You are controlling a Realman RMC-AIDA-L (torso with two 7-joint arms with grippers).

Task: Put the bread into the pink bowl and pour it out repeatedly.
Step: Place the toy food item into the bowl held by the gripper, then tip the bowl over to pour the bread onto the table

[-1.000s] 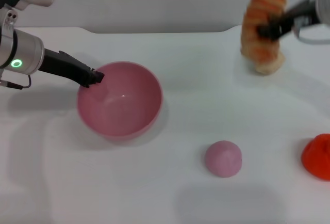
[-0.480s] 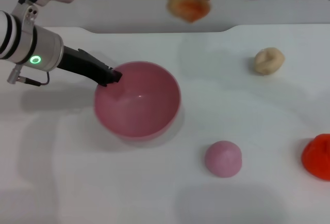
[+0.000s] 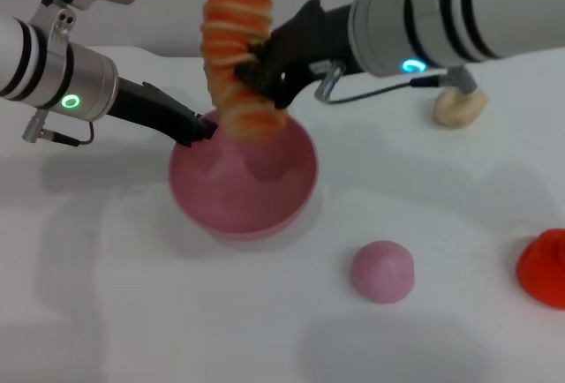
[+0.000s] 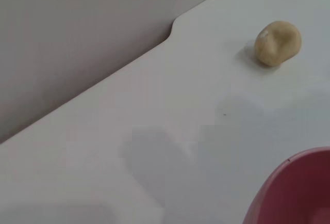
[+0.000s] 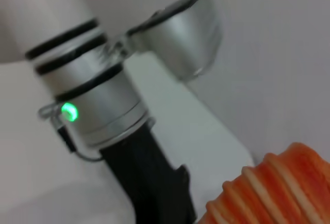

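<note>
White table: fills the head view from its lower edge up to a grey wall; notched back edge also visible in the left wrist view.

Right arm, silver with black bands, enters from the upper right of the head view. Right gripper, upper centre: black claw clamped across the middle of the bread, narrowed to the loaf's thickness.

Left arm, silver, green ring light, enters from the upper left. Left gripper, left of centre: black fingers pinched on the back-left rim of the bowl, steadying it.

Pink bowl, centre of the head view: deep, glossy, upright on the table, nothing lying in it. A slice of its rim appears at the lower right of the left wrist view.

Bread, upper centre: long ridged loaf, orange and cream stripes, held on end. Its lower tip hangs just over the back-left part of the bowl's mouth; whether it touches the rim cannot be told. Striped end also shows at the lower right of the right wrist view.

Pink dome-shaped bun, lower right of centre, well apart from the bowl.

Beige lump, right, partly behind the right arm.

Red object, cut by the right edge.

Handling note: judged step, placing the loaf in the bowl. Centre it over the opening, lower and tilt it flatter before letting go, since it is about as long as the bowl is wide; keep the rim held.
</note>
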